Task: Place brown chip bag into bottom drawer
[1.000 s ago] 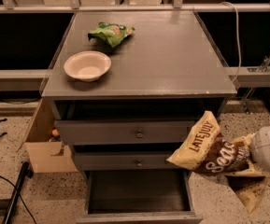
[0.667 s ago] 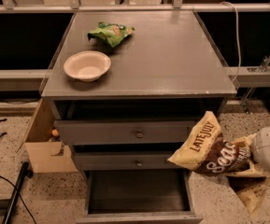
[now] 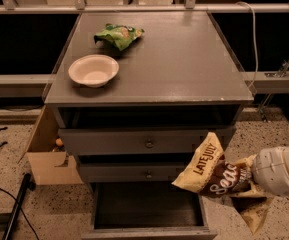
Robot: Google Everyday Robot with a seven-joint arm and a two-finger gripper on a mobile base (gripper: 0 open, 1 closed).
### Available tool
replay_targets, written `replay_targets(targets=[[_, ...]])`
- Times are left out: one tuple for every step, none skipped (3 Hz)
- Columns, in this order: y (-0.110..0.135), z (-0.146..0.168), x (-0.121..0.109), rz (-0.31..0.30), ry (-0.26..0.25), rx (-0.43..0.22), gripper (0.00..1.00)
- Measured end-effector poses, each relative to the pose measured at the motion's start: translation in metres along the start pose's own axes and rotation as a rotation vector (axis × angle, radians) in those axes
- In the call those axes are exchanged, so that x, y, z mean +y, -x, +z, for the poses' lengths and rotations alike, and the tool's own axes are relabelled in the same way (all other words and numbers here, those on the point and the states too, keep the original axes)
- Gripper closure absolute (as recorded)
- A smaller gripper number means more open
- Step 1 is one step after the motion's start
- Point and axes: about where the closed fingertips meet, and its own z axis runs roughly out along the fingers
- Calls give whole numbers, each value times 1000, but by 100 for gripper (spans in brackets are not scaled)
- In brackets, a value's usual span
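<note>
- Hanging in the air at the lower right, the brown chip bag [image 3: 209, 171] is gripped at its right end by the hand [image 3: 251, 180], which is clamped on the crinkled foil at the tip of the white arm [image 3: 281, 168].
- The bag is held tilted, its tan left end turned toward the cabinet, just above the right front corner of the bottom drawer [image 3: 149, 232].
- The bottom drawer is pulled out and its dark interior is exposed; the two drawers above it are closed.
- On the counter [image 3: 184, 59], a white bowl [image 3: 93, 70] and a small green bag [image 3: 119, 35] are set toward the left, slightly apart.
- A cardboard box [image 3: 46, 159] is seen on the floor at the cabinet's left.
</note>
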Motion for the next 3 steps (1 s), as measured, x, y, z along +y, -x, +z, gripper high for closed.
replay_targets(targets=[[-7,39,8,-25,18,-32,100],[-16,85,20,-57,20,-65,100],[-39,141,30,-54,-8,-87,100]])
